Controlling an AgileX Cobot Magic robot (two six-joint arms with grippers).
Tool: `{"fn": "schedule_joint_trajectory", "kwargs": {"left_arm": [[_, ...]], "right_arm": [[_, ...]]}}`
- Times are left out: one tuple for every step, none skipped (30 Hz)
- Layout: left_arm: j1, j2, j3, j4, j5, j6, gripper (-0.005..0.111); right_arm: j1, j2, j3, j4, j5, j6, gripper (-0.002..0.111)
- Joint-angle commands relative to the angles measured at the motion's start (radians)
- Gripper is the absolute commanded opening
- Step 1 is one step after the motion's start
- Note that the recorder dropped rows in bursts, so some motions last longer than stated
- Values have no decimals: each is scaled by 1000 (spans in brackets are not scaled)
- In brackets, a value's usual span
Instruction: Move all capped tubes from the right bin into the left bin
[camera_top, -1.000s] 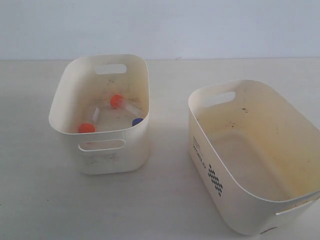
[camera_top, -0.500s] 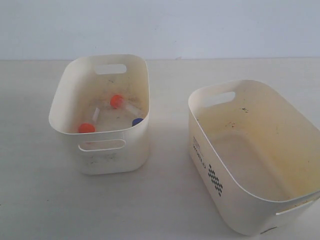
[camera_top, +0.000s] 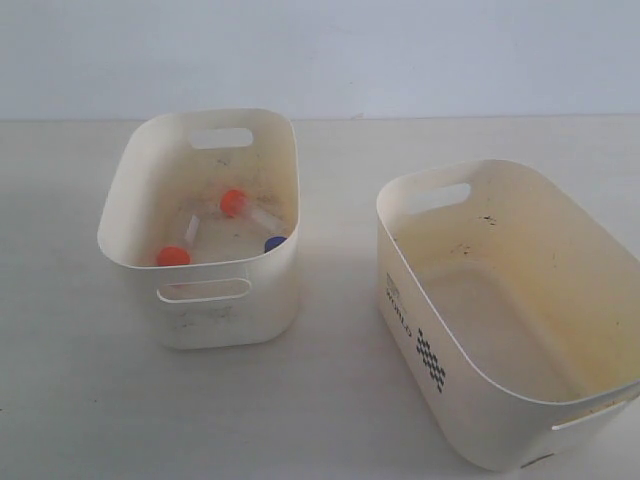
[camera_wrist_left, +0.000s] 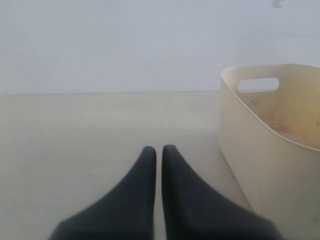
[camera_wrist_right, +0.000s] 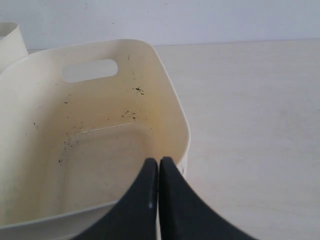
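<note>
Three capped tubes lie inside the left bin: one with an orange cap near the middle, one with an orange cap at the near wall, and one with a blue cap. The right bin, printed with black dots, shows only its stained bottom. Neither gripper appears in the exterior view. My left gripper is shut and empty over the table beside the left bin. My right gripper is shut and empty at the rim of the right bin.
The two bins stand apart on a pale tabletop, with a plain white wall behind. A corner of the left bin shows at the edge of the right wrist view.
</note>
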Motion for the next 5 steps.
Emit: {"fn": "schedule_joint_trajectory", "kwargs": {"left_arm": [[0,3,-4,-6,-7,-12,4],[0,3,-4,-6,-7,-12,4],[0,3,-4,-6,-7,-12,4],[0,3,-4,-6,-7,-12,4],[0,3,-4,-6,-7,-12,4]], "right_arm": [[-7,-5,-1,-5,3,-1,0],[-7,-5,-1,-5,3,-1,0],[-7,-5,-1,-5,3,-1,0],[-7,-5,-1,-5,3,-1,0],[-7,-5,-1,-5,3,-1,0]]}}
